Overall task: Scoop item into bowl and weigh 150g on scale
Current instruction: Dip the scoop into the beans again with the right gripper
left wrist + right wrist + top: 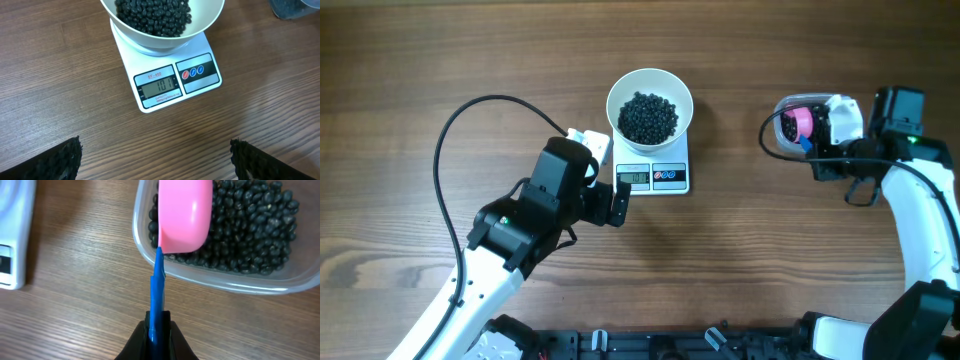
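Note:
The white bowl [614, 100] stands on the small white scale [670, 178] and holds a heap of tiny black beans [649, 117]. In the left wrist view the bowl [150, 44] sits above the scale [200, 85], whose display reads 101. My left gripper [610, 195] hovers just left of the scale's front, open, with bare wood between its fingertips [60, 160]. My right gripper [158, 330] is shut on the blue handle [157, 292] of a pink scoop [185, 212]. The scoop's cup lies tilted over the beans [250, 225] in the clear tub.
The clear plastic tub [770, 130] of beans stands at the right, its near rim [225, 282] under the scoop. A black cable [450, 130] loops over the table left of the left arm. The scale's edge [15, 230] shows at the left of the right wrist view.

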You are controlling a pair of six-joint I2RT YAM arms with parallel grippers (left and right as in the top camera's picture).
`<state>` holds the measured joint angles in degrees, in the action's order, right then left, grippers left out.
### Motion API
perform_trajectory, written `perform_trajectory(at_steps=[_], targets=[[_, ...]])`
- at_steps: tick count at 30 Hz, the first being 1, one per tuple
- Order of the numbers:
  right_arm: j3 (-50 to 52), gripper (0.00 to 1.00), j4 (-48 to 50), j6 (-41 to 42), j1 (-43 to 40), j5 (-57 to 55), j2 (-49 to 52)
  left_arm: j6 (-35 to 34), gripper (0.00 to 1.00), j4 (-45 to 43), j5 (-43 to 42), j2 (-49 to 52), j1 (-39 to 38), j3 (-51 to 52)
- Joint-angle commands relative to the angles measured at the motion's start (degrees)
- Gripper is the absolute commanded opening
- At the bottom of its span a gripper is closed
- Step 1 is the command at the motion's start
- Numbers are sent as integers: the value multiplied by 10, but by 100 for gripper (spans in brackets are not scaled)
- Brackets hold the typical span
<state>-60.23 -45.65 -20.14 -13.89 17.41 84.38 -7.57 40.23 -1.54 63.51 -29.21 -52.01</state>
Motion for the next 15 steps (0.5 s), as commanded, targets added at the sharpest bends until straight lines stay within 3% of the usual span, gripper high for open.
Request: perform_trajectory(at_steps=[1, 15], targets=[[0, 4, -7, 10, -23, 85, 8, 11, 100, -2, 3, 0, -2, -2], [0, 4, -12, 12, -45, 125, 8, 11, 100, -2, 3, 0, -2, -2]])
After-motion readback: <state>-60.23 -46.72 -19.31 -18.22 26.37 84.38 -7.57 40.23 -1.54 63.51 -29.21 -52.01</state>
